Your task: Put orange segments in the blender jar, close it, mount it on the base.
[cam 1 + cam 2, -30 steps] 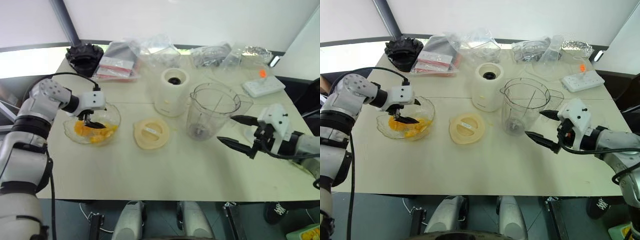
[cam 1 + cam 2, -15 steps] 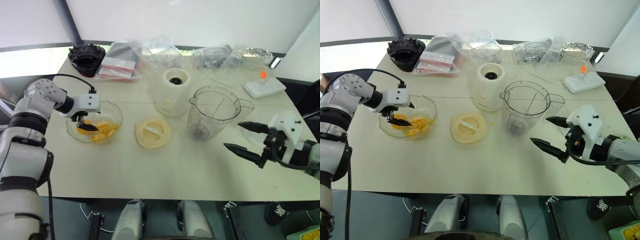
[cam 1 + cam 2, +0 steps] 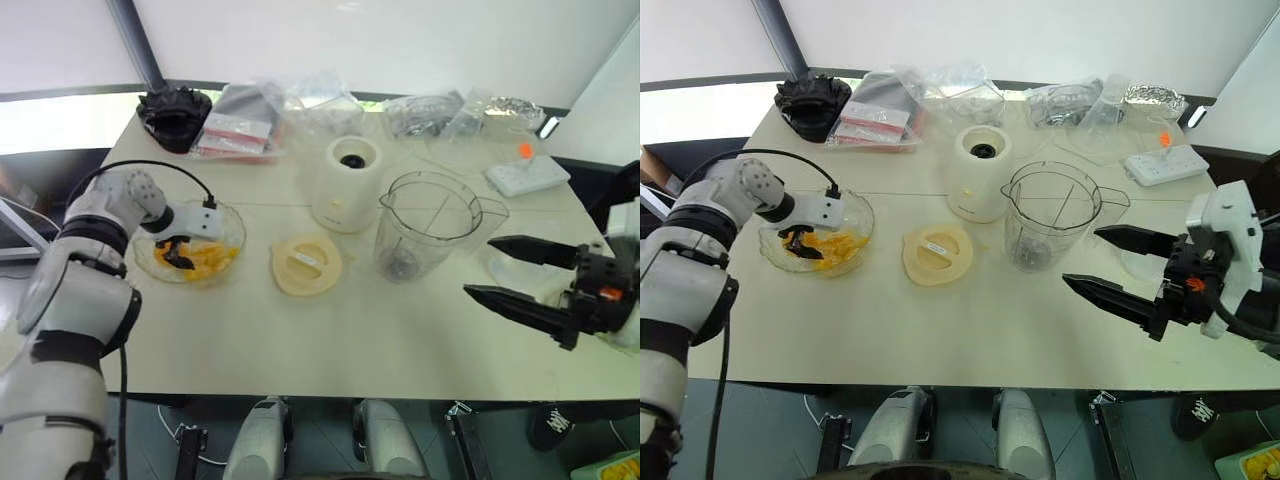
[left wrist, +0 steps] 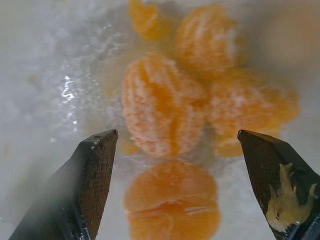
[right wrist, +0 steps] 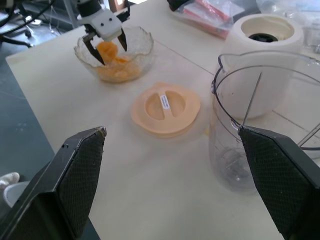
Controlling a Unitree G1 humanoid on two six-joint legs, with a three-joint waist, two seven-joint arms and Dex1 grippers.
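The left pincer (image 4: 175,165) hangs spread wide inside the glass bowl (image 3: 228,222), its fingers (image 4: 95,170) either side of the orange segments (image 4: 162,120) and gripping none; pulp smears one fingertip. The right pincer (image 3: 1110,265) is also spread wide and empty, held above the counter (image 3: 970,330). Just ahead of it stands the blender jar (image 3: 1050,220), open and upright, with the base (image 3: 978,170) beyond. Between the two pincers lies the cream lid (image 5: 165,107), whose small white label is too small to read.
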